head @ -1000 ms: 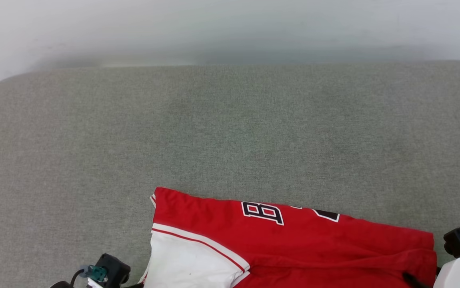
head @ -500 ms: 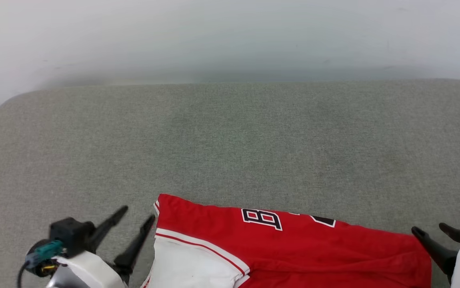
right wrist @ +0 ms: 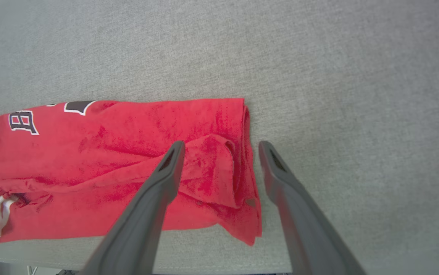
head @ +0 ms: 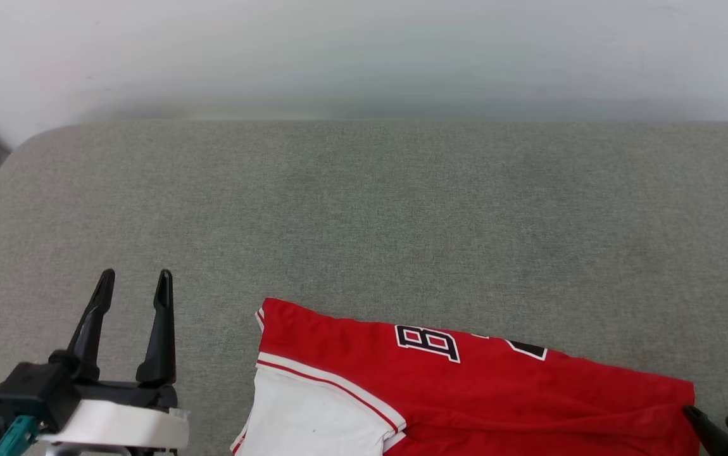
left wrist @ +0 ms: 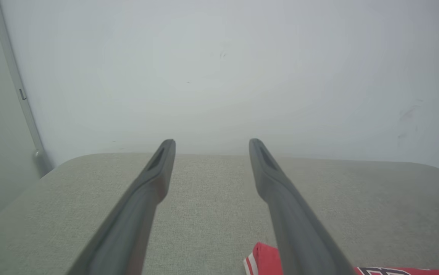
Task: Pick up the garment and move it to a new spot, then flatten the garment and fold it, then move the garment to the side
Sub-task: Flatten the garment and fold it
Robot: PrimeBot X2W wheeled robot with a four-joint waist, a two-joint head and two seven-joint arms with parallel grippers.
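The garment (head: 465,392), a red jersey with a white sleeve and black-and-white lettering, lies folded into a long band at the near edge of the grey-green padded surface (head: 364,221). My left gripper (head: 136,282) hovers open to the left of it, apart from the cloth, fingers pointing away from me. In the left wrist view the left gripper (left wrist: 212,143) is empty, with a striped corner of the garment (left wrist: 263,258) beside its right finger. My right gripper (head: 711,418) stands open at the garment's right end. In the right wrist view the right gripper (right wrist: 222,145) straddles the rumpled edge of the garment (right wrist: 108,160), holding nothing.
A pale wall (head: 364,50) rises right behind the padded surface. The surface has rounded far corners, and its near edge (right wrist: 166,263) runs just below the garment. A grey vertical strip (left wrist: 25,110) stands at the far left.
The camera has shifted slightly. My left gripper has risen into view and swung left, away from the garment, fingers spread. The right gripper has drawn back towards the lower right corner.
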